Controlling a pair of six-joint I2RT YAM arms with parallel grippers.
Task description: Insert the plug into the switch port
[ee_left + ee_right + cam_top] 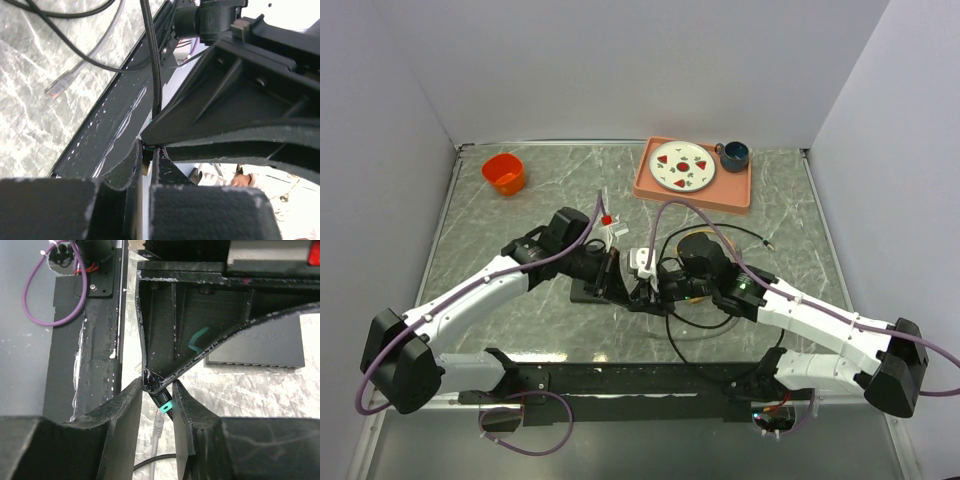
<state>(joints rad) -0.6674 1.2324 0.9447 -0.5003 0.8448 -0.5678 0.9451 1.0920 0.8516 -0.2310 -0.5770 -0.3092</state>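
The two arms meet at the table's middle. The plug (163, 402), black with a teal tab, sits between the tips of my right gripper (157, 390), which is partly open around it. The right finger touches it; the left one stands just off it. My left gripper (148, 160) is shut on the same plug (145, 164), and its braided black cable (152, 60) runs away from the tips. Seen from above, my left gripper (620, 268) and right gripper (650, 283) touch tip to tip. The flat black switch (260, 347) lies on the table beyond them. I cannot make out its port.
A loose grey plug (157, 427) and black cables (720, 235) lie on the marble table. At the back right a pink tray (740, 195) holds a plate (683, 166) and a dark mug (733, 155). An orange cup (504, 173) stands back left.
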